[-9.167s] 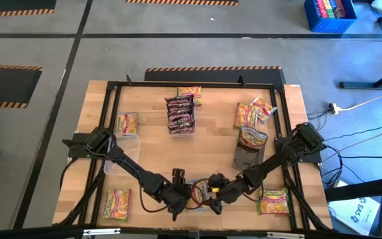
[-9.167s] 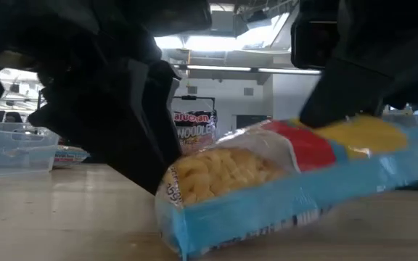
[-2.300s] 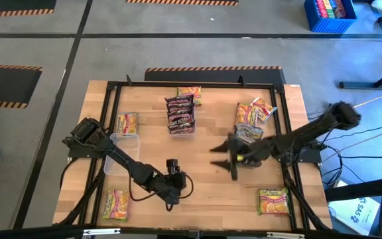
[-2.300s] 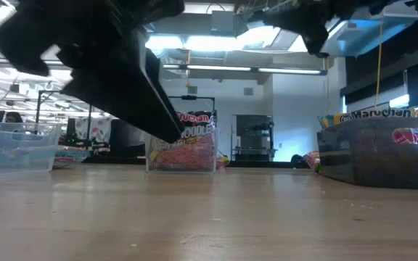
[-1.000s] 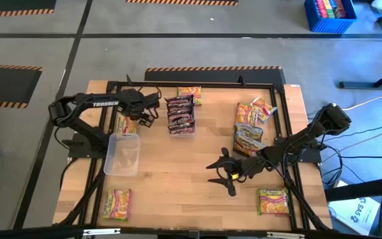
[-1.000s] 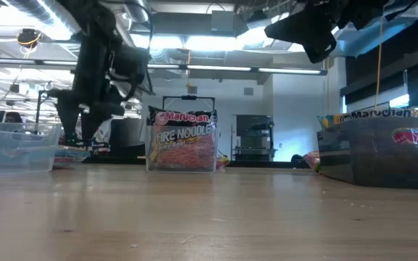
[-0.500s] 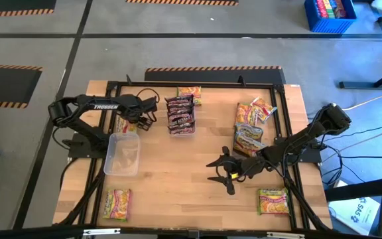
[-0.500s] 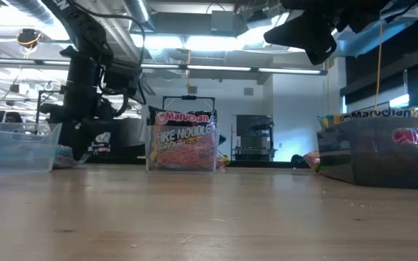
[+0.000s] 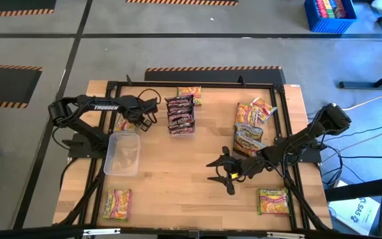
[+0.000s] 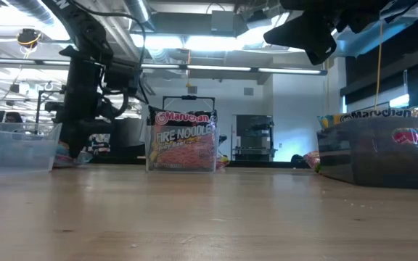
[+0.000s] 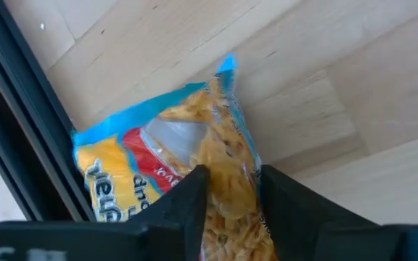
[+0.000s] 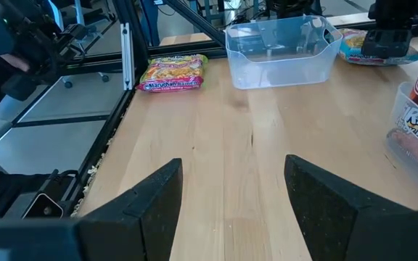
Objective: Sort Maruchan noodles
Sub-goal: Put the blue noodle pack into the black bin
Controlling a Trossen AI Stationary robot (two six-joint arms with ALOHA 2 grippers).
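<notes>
Moved since before, left gripper [image 11: 231, 190] pinches the half-hidden light-blue packet [image 11: 167, 156]; right gripper [image 12: 234, 194] gapes.

— What's around the table?

— Grey floor [image 9: 197, 53], split by dark lines. Black-and-orange hazard tape [image 9: 212, 68] runs along the table's far edge, with more strips at the far side and the left.

— Any furniture?

— A blue crate [image 9: 330, 14] in the far right corner, beside a dark stand's legs [image 9: 370, 83]. White cables [image 9: 360, 103] trail on the floor to the right.

— And seen from table height?

— A big hall: white back wall [image 10: 292, 116], long ceiling lights [image 10: 194, 42], ducts overhead. A dark doorway or cabinet [image 10: 252, 138] stands against the back wall. The wooden tabletop [image 10: 209, 214] fills the foreground.
</notes>
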